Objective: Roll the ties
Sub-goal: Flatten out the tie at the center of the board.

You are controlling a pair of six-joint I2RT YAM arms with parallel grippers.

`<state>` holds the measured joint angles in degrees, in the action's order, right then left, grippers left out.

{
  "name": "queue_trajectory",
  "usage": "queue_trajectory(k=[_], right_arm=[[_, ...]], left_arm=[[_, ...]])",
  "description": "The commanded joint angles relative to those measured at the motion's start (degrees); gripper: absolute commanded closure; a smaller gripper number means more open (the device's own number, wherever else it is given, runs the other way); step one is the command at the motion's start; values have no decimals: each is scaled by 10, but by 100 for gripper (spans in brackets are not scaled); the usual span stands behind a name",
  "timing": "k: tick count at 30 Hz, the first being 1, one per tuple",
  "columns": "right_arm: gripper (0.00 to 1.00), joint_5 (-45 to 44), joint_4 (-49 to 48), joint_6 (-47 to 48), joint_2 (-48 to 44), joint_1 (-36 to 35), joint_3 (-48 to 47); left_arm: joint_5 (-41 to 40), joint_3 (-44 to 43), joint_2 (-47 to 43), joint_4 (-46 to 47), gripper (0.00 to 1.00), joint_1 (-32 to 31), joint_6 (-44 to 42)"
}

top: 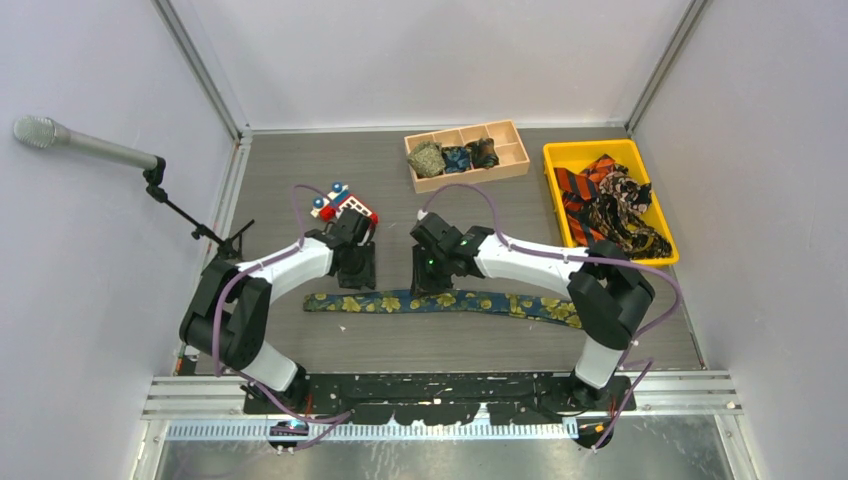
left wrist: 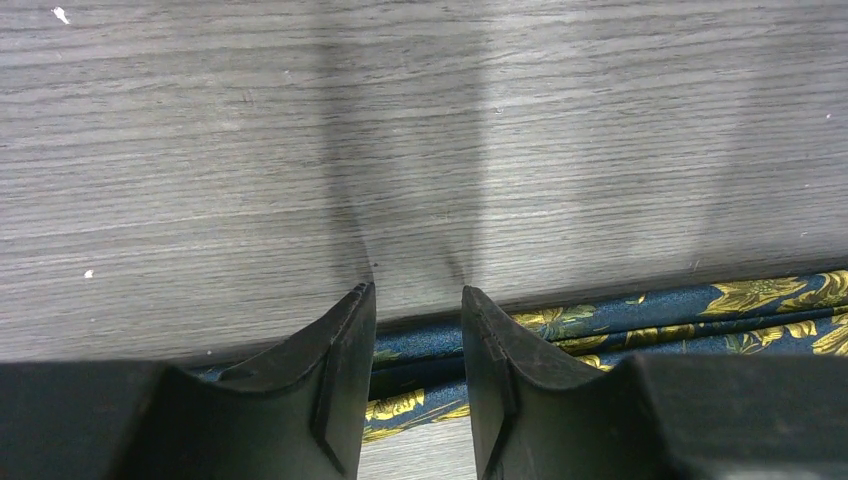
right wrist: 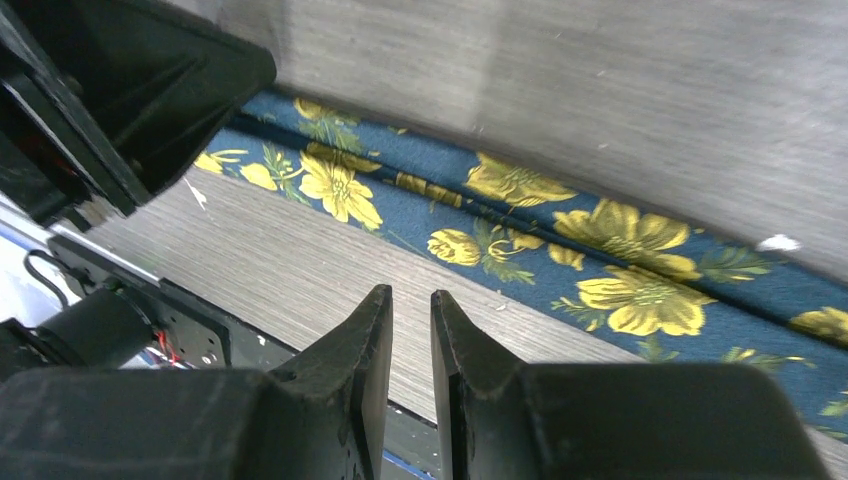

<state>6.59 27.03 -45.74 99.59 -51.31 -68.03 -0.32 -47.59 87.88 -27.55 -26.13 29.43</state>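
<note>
A navy tie with yellow-gold flowers point(top: 490, 303) lies flat and lengthwise across the table's near middle. My left gripper point(top: 357, 283) points down over the tie's left part. In the left wrist view its fingers point(left wrist: 345, 345) stand apart astride the tie point(left wrist: 600, 322), and the fabric shows in the gap; left gripper point(left wrist: 415, 292) open. My right gripper point(top: 432, 285) hovers near the tie's middle. In the right wrist view the right gripper point(right wrist: 411, 293) is over bare table just in front of the tie point(right wrist: 520, 215), with a narrow gap and nothing between the fingers.
A wooden tray point(top: 512, 152) at the back holds three coiled ties point(top: 455, 157). A yellow bin point(top: 558, 155) at the back right holds several loose ties point(top: 610, 205). A red-and-blue toy phone point(top: 345, 205) lies behind my left gripper. A microphone point(top: 40, 132) on a stand is at the left.
</note>
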Motion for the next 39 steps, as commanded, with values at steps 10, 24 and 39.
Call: queue_trajectory(k=[10,24,39], right_arm=[[75,-58,-31,-59,20,-86,47],[81,-202,-23,-54,76,-95,30],[82,-263,-7,-18,79,-94,3]], left_arm=[[44,-94,40,-49,61,-6,-45],[136,-147,148,-72,60,-41,-60],[154,-153,159,-108,61,-63,-70]])
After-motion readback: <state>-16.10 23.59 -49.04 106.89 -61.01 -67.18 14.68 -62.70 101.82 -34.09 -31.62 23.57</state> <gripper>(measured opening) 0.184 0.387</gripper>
